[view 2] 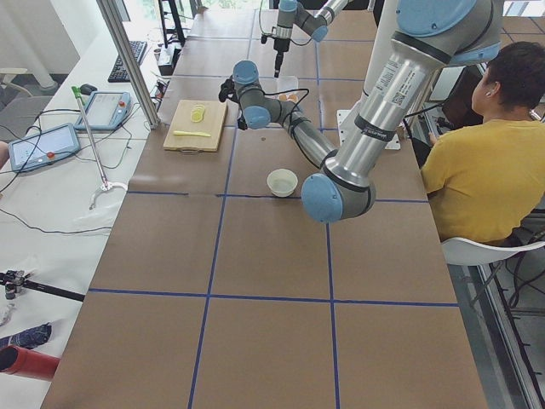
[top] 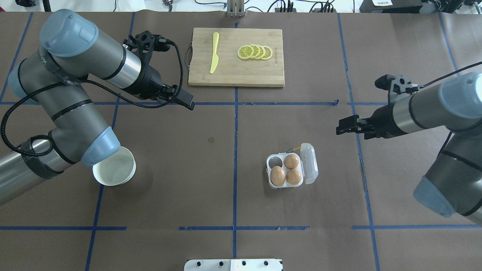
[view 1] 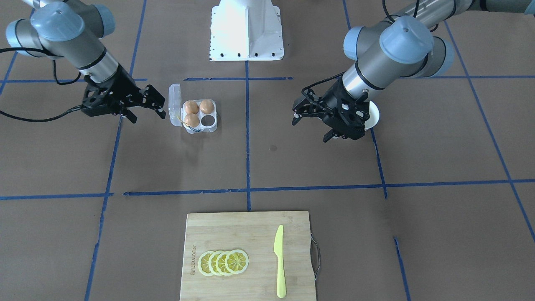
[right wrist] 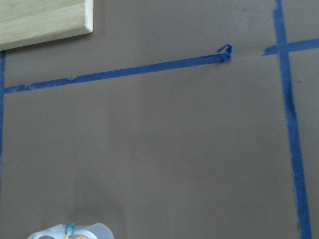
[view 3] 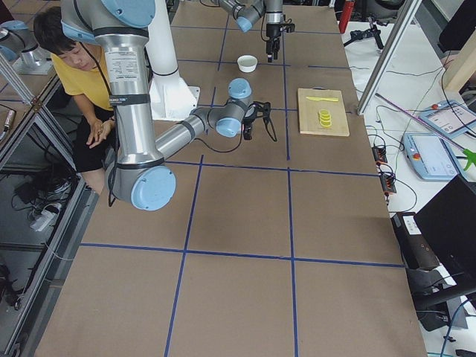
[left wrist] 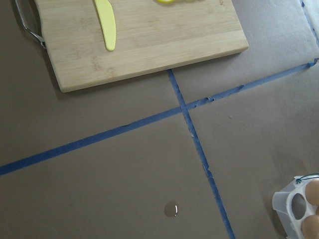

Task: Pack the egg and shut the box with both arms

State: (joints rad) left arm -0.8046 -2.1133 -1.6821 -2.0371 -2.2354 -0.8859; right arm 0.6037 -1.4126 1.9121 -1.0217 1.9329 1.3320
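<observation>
- box (top: pixel 269 169): on brown surface (top: pixel 180 188). Clear lid (top: pixel 309 163) is swung open on one side, not shut.
- eggs (top: pixel 278 175): 3, orange-brown, one per cell inside the box. The 4th cell, at the corner away from the lid and farthest from the robot, is unfilled.
- right fingers (top: pixel 345 125): spread wide, nothing between them. They hover off the box's lid side, apart from it and a bit farther from the robot than the box. right arm (top: pixel 433 109) reaches in from that side.
- left fingers (top: pixel 185 99): also parted, gripping nothing. They are well apart from the box on the side opp. the lid, and farther from the robot than the box.
- white bowl (top: pixel 114 171): well apart from the box, opp. the lid side, rim tucked under the elbow of the left arm (top: pixel 75 56).
- cutting board (top: pixel 235 71): beyond the box, away from the robot. Lemon slices (top: pixel 255 52) lie nearer the box's line than the yellow knife (top: pixel 214 52).
- L wrist cam: box corner w/ the open cell shows at lower right. R wrist cam: only the box's edge shows, at the bottom.
</observation>
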